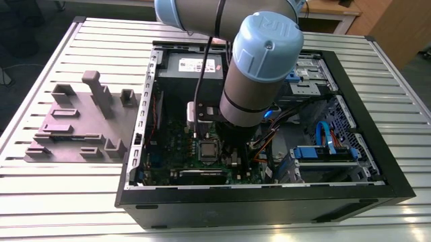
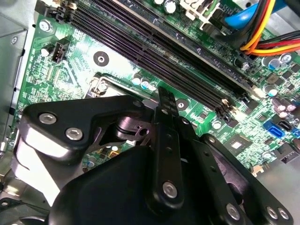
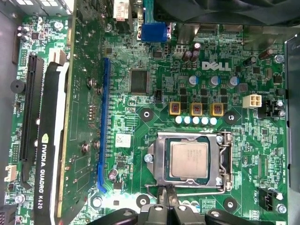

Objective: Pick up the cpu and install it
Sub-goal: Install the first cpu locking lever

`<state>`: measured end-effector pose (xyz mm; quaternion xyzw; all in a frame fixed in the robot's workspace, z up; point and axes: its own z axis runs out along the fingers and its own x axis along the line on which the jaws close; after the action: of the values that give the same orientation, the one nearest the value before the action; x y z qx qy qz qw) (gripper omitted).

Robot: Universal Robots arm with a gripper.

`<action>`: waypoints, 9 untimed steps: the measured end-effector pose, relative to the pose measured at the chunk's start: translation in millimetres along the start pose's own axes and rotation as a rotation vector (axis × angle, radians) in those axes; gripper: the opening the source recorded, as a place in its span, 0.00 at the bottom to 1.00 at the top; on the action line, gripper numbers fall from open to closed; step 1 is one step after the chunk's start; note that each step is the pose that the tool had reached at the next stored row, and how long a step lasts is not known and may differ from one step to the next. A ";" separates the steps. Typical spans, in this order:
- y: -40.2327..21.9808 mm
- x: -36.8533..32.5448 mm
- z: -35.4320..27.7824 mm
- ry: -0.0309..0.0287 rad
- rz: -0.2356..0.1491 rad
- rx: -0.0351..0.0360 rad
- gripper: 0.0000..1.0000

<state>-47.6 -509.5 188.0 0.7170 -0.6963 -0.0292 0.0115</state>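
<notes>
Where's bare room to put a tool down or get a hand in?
Free: table slats around the grey fixture on the exterior view's left, and slats on the exterior view's right of the PC case. Crowded: inside the case, the arm and cables hang over the motherboard; gripper beside the socketed cpu.

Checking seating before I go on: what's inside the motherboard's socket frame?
The cpu lies flat inside the socket frame, metal top showing. Whatever is beneath it is covered.
</notes>
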 end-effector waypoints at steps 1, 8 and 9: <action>0.6 0.0 0.0 -0.0001 0.000 0.0000 0.10; 2.7 -0.2 -7.3 -0.0003 0.000 -0.0002 0.10; 2.8 -0.3 -9.7 -0.0005 0.000 -0.0001 0.10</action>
<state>-49.9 -509.5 197.9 0.7170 -0.6964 -0.0294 0.0114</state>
